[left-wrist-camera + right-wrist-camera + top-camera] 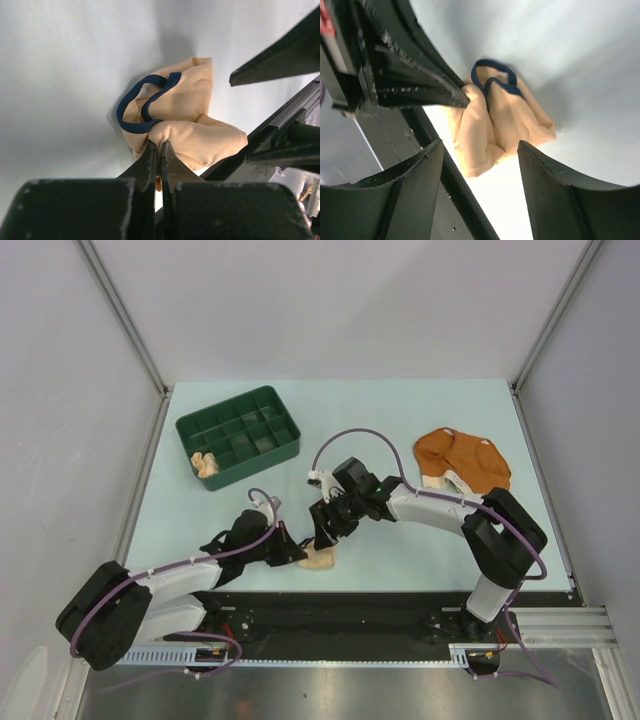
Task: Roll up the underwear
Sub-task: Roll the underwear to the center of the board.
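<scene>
A bunched cream-peach underwear with dark trim [322, 558] lies near the table's front edge. My left gripper [301, 553] is shut on a fold of it; in the left wrist view the fingertips [159, 148] pinch the cloth [190, 120]. My right gripper [328, 529] hovers just above and behind it, open, its fingers apart and touching nothing. In the right wrist view this gripper [480, 150] frames the bundle [495, 120]. A rust-orange underwear [462, 458] lies flat at the far right. A pale rolled underwear [207, 464] sits in a corner compartment of the tray.
The dark green compartment tray [262, 398] stands at the back left. The black base rail [350, 605] runs just in front of the bundle at the near edge. Grey walls enclose the table on three sides.
</scene>
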You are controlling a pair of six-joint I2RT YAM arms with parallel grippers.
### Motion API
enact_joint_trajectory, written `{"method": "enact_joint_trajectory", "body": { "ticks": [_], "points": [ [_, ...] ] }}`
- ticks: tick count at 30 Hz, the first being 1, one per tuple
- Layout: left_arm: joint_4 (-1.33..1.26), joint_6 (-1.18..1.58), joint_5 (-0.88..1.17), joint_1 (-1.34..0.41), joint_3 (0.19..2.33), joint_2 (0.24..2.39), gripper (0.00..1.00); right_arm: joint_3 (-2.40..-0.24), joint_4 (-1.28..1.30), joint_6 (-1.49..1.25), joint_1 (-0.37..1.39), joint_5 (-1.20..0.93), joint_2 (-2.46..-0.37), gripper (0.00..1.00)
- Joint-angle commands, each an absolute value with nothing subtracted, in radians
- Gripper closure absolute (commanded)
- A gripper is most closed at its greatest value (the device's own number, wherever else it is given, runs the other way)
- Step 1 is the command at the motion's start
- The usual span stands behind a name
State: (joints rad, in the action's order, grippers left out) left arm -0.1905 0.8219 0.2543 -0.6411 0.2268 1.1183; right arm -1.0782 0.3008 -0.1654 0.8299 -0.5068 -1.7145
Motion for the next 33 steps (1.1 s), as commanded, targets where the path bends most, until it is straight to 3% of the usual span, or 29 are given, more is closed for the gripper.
{"method": "enact_joint_trajectory", "body": {
  "ticks": [1, 12, 13, 15, 16, 17, 19, 20, 22, 26, 33],
  "points": [
    [-0.080, 0.819, 0.204, -0.609, 0.224, 1.161, 1.00, -1.039, 0.293, -0.104, 0.876, -0.466, -1.672, 0.35],
    [-0.115, 0.827, 0.238, -0.583, 0.222, 1.204, 1.00, -0.983, 0.250, -0.098, 0.928, -0.430, -1.680, 0.39],
    [-0.123, 0.831, 0.236, -0.584, 0.222, 1.203, 1.00, -0.983, 0.244, -0.103, 0.928, -0.420, -1.695, 0.52],
    [-0.138, 0.838, 0.242, -0.583, 0.221, 1.198, 1.00, -0.983, 0.242, -0.126, 0.925, -0.402, -1.712, 0.68],
    [-0.147, 0.838, 0.247, -0.583, 0.218, 1.195, 1.00, -0.985, 0.242, -0.133, 0.919, -0.405, -1.729, 0.82],
    [-0.158, 0.839, 0.258, -0.583, 0.215, 1.178, 0.99, -0.983, 0.244, -0.153, 0.913, -0.410, -1.733, 0.89],
    [-0.173, 0.841, 0.264, -0.584, 0.209, 1.155, 0.85, -0.983, 0.236, -0.172, 0.905, -0.417, -1.743, 1.00],
    [-0.173, 0.841, 0.255, -0.583, 0.206, 1.116, 0.67, -0.983, 0.233, -0.185, 0.896, -0.422, -1.749, 1.00],
    [-0.147, 0.833, 0.235, -0.583, 0.203, 1.068, 0.44, -0.983, 0.218, -0.236, 0.882, -0.452, -1.756, 1.00],
    [-0.097, 0.795, 0.204, -0.583, 0.198, 0.965, 0.29, -0.983, 0.196, -0.310, 0.850, -0.521, -1.784, 1.00],
    [-0.146, 0.746, 0.256, -0.583, 0.164, 0.974, 0.30, -0.983, 0.173, -0.408, 0.815, -0.589, -1.847, 1.00]
  ]
}}
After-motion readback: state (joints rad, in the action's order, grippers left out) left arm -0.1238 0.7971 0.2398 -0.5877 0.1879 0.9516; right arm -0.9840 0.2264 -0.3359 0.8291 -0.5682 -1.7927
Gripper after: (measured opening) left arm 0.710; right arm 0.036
